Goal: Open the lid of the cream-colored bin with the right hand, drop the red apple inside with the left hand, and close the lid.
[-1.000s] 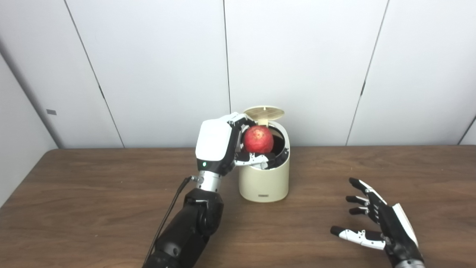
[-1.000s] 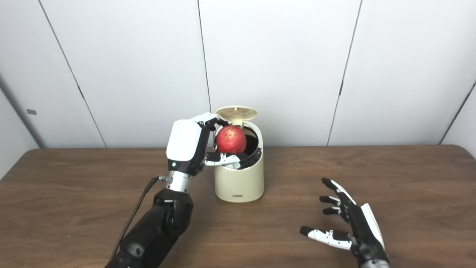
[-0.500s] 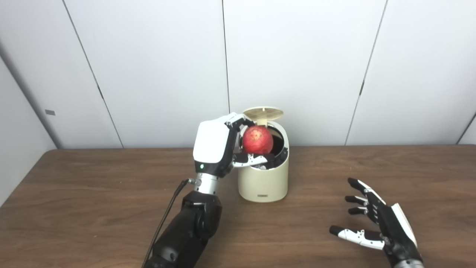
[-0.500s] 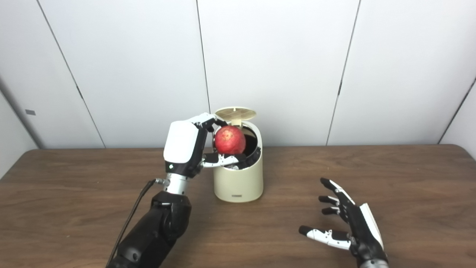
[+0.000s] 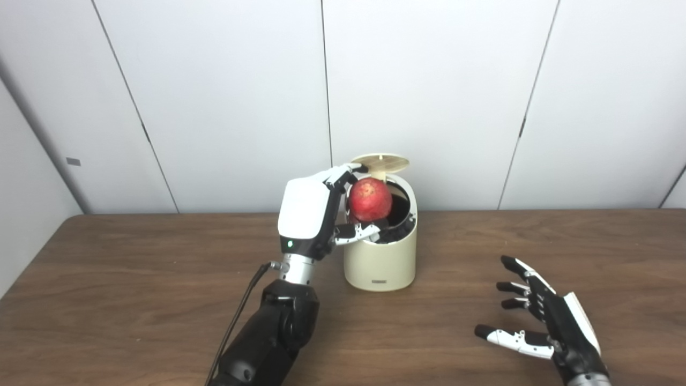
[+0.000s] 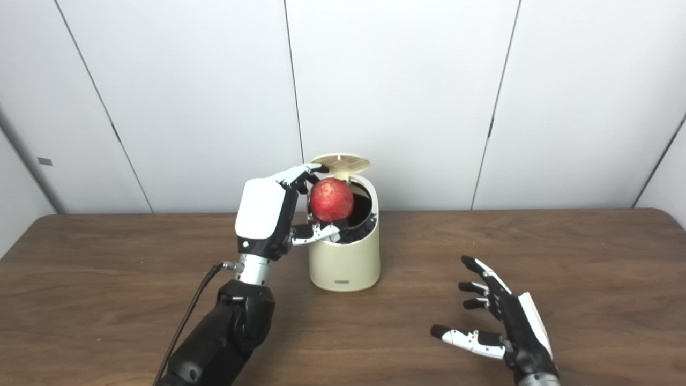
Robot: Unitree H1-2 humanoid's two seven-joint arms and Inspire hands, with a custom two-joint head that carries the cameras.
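Wall panels point(image 5: 429, 96): white, vertical seams, standing behind the bin and running the full width of the scene

Table point(image 5: 134, 279): dark brown wood grain; the bin stands on it toward its far edge, near the middle of its width

Left arm point(image 5: 268, 338): black casing, rising from the bottom edge to the near left of the bin; a black cable point(image 5: 238, 316) runs along its left side up to the metal wrist

Cream-colored bin point(image 5: 380, 260): upright, rounded cylinder, small dark label low on its front face, dark inner rim showing at the open mouth

Left hand point(image 5: 316, 214): white back plate facing the camera, a green light near the wrist; it stands just left of the bin at the level of the mouth. Fingers point(image 5: 343, 174) have opened, the upper fingertips lifted off the fruit toward the lid, and the thumb point(image 5: 359, 232) reaches under it across the bin's near rim, so the hand is letting go of the apple

Right hand point(image 5: 541, 321): resting low over the table, well apart from the bin to its near right; fingers spread, palm turned inward, holding nothing

Lid point(image 5: 379, 161): cream, round, ribbed underside showing, swung up on its hinge at the back of the bin and lying nearly level above the rear of the mouth

Red apple point(image 5: 370, 199): mottled red skin, between the opened fingers and thumb of the left hand directly over the left part of the bin's open mouth, its lower part at about rim level, most of it above the rim; whether it touches the rim cannot be told
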